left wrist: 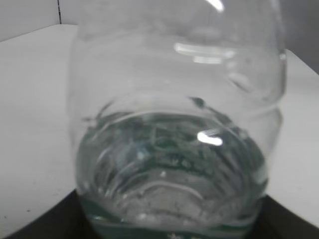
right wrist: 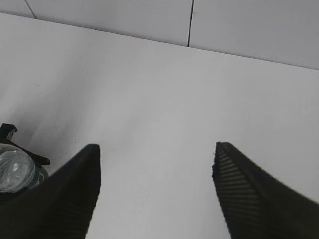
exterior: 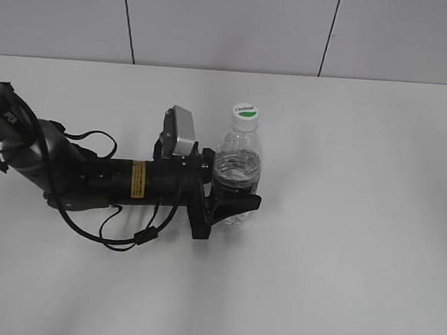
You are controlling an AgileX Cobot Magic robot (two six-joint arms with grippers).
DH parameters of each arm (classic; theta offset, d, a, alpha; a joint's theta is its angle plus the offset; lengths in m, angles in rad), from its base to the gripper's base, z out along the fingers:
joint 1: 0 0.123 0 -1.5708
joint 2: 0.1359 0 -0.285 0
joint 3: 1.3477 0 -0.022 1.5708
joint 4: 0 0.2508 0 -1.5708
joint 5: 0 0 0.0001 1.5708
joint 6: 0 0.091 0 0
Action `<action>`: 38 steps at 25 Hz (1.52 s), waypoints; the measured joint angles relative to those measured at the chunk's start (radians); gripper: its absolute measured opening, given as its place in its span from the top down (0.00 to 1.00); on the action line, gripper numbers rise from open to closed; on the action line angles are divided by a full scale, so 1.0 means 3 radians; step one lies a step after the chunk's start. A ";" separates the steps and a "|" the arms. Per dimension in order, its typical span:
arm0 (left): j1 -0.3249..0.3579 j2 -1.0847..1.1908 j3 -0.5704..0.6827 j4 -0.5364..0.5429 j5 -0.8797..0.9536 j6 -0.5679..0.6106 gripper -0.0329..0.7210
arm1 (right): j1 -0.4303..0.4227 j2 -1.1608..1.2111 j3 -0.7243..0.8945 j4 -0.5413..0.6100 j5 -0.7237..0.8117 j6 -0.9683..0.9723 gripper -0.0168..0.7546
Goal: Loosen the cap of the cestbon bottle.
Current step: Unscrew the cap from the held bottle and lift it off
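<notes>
The cestbon bottle [exterior: 237,165] stands upright on the white table, clear with ribbed shoulders and a dark green label band low down. Its white cap [exterior: 246,112] with a green mark sits on top. My left gripper [exterior: 231,201] reaches in from the left and is shut on the bottle's lower body. In the left wrist view the bottle [left wrist: 174,129] fills the frame between the dark jaws. My right gripper [right wrist: 157,159] is open and empty over bare table; it is out of the exterior view. The bottle [right wrist: 15,172] shows at the right wrist view's lower left edge.
The white table [exterior: 358,223] ends at a grey panelled wall [exterior: 233,22] at the back. The left arm [exterior: 70,172] with its looping black cables lies low across the table's left side.
</notes>
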 joint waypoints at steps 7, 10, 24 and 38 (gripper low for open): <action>0.0000 0.0000 0.0000 -0.0016 0.0009 0.0000 0.41 | 0.0155 0.0587 -0.0387 0.0008 -0.0023 -0.0165 0.29; 0.0000 0.0000 0.0000 -0.0016 0.0009 0.0000 0.41 | 0.0338 0.0839 -0.0518 0.0005 -0.0031 -0.0181 0.29; 0.0000 0.0000 0.0000 -0.0029 0.0009 0.0000 0.41 | 0.0762 0.1619 -0.0925 -0.0081 0.0259 0.0093 0.29; 0.0000 0.0000 0.0000 -0.0038 0.0009 0.0000 0.41 | 0.0762 0.1931 -0.0980 -0.0322 0.0854 0.0612 0.29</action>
